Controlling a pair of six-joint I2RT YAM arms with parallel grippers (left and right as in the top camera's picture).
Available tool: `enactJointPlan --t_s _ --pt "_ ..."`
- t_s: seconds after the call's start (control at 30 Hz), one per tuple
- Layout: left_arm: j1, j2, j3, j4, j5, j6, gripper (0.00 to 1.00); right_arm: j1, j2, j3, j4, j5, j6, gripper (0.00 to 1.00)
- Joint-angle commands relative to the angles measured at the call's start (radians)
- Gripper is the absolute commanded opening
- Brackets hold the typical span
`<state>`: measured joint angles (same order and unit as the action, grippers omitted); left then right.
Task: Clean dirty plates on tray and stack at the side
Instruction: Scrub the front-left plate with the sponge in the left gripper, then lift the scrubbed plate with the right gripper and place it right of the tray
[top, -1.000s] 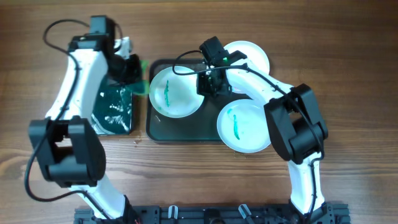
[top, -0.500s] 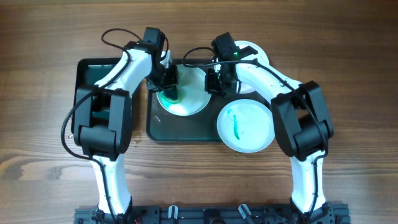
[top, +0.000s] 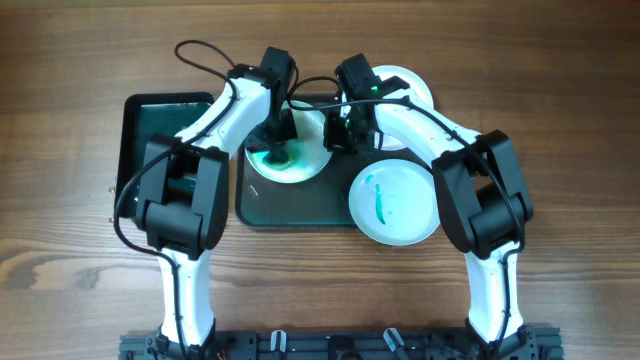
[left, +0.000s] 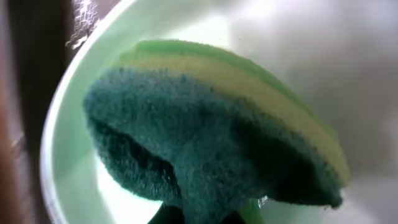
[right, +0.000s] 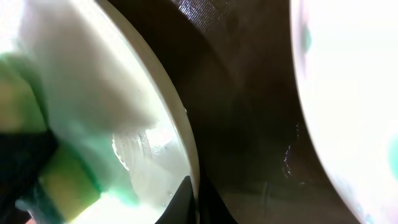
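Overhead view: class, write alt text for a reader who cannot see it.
The left gripper presses a green sponge onto a white plate on the dark tray, while the right gripper pinches that plate's rim. A teal-streaked plate overhangs the tray's right edge; a third plate lies partly under the right arm.

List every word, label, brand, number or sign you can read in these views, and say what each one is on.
None: no text can be read in any view.
The sponge, the plate under it, the streaked plate, the large tray and the smaller tray carry no print.
The black rail at the overhead view's bottom edge is too small to read.
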<state>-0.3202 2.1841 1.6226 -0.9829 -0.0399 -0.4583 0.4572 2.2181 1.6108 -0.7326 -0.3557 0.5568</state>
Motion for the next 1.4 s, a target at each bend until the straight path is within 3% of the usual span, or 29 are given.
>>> enactJointPlan --t_s 0.0,0.1,0.2,0.3,0.4,0.47,0.57,0.7,0.77,0.93,1.03,1.13,1.37 --pt "-0.026 0.041 -0.025 -0.086 0.044 0.068 0.04 -0.009 0.023 -0.003 -0.016 0.014 -0.005 0.04" --pt "-0.028 0.041 -0.025 0.021 0.317 0.24 0.04 -0.009 0.023 -0.003 -0.017 0.011 -0.006 0.04" --pt "-0.027 0.041 -0.025 0.196 0.361 0.246 0.04 -0.009 0.023 -0.003 -0.028 0.011 -0.007 0.04" --pt "-0.026 0.042 -0.025 0.375 0.308 0.246 0.04 -0.009 0.023 -0.003 -0.028 0.011 -0.007 0.04" --pt "-0.026 0.042 -0.025 0.439 0.016 0.209 0.04 -0.009 0.023 -0.003 -0.028 0.011 -0.008 0.04" --pt "-0.024 0.042 -0.025 0.381 -0.36 0.044 0.04 -0.009 0.023 -0.003 -0.028 0.011 -0.015 0.04" --pt "-0.024 0.042 -0.025 0.34 -0.467 0.0 0.04 -0.009 0.023 -0.003 -0.024 0.011 -0.015 0.04" --pt "-0.028 0.002 0.009 0.192 -0.451 -0.022 0.04 -0.009 0.023 -0.003 -0.021 0.01 -0.015 0.04" --pt "-0.003 -0.072 0.094 0.045 -0.344 -0.02 0.04 -0.009 0.023 -0.003 -0.021 0.011 -0.015 0.04" --pt "0.126 -0.231 0.164 -0.134 -0.071 0.063 0.04 -0.009 0.022 -0.002 -0.015 -0.028 -0.079 0.04" --pt "0.223 -0.286 0.164 -0.211 -0.01 0.062 0.04 0.009 -0.003 0.001 -0.016 0.006 -0.113 0.04" --pt "0.295 -0.288 0.163 -0.246 -0.009 0.062 0.04 0.073 -0.078 0.001 -0.031 0.258 -0.116 0.04" --pt "0.306 -0.288 0.163 -0.241 -0.009 0.062 0.04 0.285 -0.255 0.001 -0.123 0.935 -0.108 0.04"
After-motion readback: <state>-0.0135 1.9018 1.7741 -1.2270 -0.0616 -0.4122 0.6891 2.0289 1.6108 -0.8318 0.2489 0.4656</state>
